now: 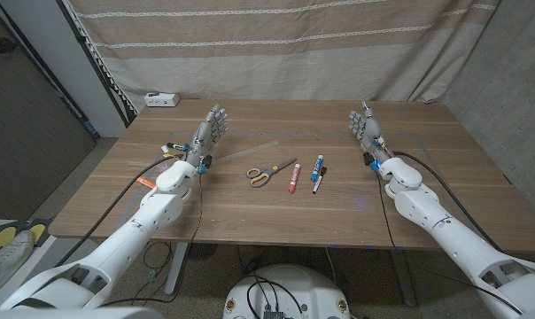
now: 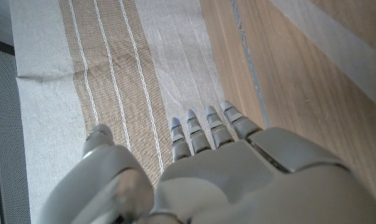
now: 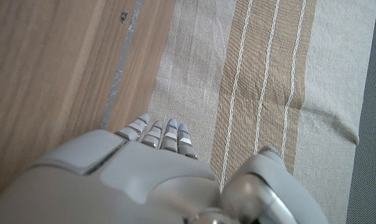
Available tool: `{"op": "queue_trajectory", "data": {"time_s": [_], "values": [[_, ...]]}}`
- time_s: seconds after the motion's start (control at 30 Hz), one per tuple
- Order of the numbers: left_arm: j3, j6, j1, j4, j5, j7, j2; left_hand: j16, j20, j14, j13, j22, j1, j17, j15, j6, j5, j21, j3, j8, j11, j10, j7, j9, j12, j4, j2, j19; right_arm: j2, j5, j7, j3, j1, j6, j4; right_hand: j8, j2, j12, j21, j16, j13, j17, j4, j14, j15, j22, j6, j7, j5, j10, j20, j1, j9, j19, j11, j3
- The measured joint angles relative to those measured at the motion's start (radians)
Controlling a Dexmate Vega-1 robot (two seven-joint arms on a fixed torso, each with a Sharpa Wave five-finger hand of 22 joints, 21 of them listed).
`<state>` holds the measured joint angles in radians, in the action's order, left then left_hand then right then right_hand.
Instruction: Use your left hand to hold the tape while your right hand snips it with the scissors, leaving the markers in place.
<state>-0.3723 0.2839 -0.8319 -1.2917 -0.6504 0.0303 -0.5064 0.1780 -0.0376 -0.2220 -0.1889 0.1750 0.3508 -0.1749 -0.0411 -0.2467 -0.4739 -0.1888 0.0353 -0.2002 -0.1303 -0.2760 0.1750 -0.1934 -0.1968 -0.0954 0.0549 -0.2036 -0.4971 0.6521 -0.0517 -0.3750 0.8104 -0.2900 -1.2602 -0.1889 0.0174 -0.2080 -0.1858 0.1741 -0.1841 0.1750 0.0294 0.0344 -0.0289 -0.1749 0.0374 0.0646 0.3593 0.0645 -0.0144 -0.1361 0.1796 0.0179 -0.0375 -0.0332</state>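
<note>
From the head view I have the left robot hand [image 1: 208,133] raised over the tabletop [image 1: 250,208] at about ten o'clock from the scissors, fingers straight and apart, nothing in it; the right robot hand [image 1: 367,131] sits at about two o'clock from them, likewise open-fingered and holding nothing; both stand well apart from everything in the middle. The scissors [image 1: 270,172] lie flat near the centre, orange handles toward the left, blades pointing toward two o'clock. Just beside them at three o'clock lies a red marker [image 1: 293,181]; next to that two more markers [image 1: 318,175], one blue-capped, one darker. A clear strip of tape [image 1: 250,148] lies on the wood at about eleven o'clock from the scissors, faint and hard to trace. A striped curtain [image 1: 276,44] hangs behind the far edge; a white box [image 1: 159,99] sits at the far left corner.
</note>
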Motion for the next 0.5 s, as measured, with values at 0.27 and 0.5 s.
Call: {"op": "queue_trajectory", "data": {"time_s": [0.27, 0.5], "values": [[-0.002, -0.001, 0.005, 0.006, 0.000, 0.004, 0.002, 0.000, 0.000, 0.000, 0.000, 0.000, 0.002, 0.000, 0.000, 0.000, 0.000, -0.004, 0.000, 0.000, 0.000, 0.000, 0.000, 0.000, 0.000, 0.000, 0.002, 0.000, 0.003, 0.003, -0.006, -0.002, -0.012, 0.006, 0.015, 0.000, 0.000, 0.000, 0.000, 0.000, 0.000, 0.000, 0.000, 0.000, 0.000, 0.000, 0.000, 0.000, 0.000, 0.000, 0.000, 0.000, 0.000, 0.000, 0.000, 0.000], [-0.002, -0.001, 0.005, 0.007, 0.000, 0.008, 0.002, 0.000, 0.000, 0.000, 0.000, 0.000, 0.002, 0.000, 0.000, -0.002, 0.000, -0.004, 0.000, 0.000, 0.000, 0.000, -0.002, 0.000, 0.000, 0.000, 0.002, 0.000, 0.003, 0.003, -0.006, -0.004, -0.013, 0.013, 0.015, 0.000, 0.000, 0.000, 0.000, 0.000, 0.000, 0.000, 0.000, 0.000, 0.000, 0.000, 0.000, 0.000, 0.000, 0.000, 0.000, 0.000, 0.000, 0.000, 0.000, 0.000]]}}
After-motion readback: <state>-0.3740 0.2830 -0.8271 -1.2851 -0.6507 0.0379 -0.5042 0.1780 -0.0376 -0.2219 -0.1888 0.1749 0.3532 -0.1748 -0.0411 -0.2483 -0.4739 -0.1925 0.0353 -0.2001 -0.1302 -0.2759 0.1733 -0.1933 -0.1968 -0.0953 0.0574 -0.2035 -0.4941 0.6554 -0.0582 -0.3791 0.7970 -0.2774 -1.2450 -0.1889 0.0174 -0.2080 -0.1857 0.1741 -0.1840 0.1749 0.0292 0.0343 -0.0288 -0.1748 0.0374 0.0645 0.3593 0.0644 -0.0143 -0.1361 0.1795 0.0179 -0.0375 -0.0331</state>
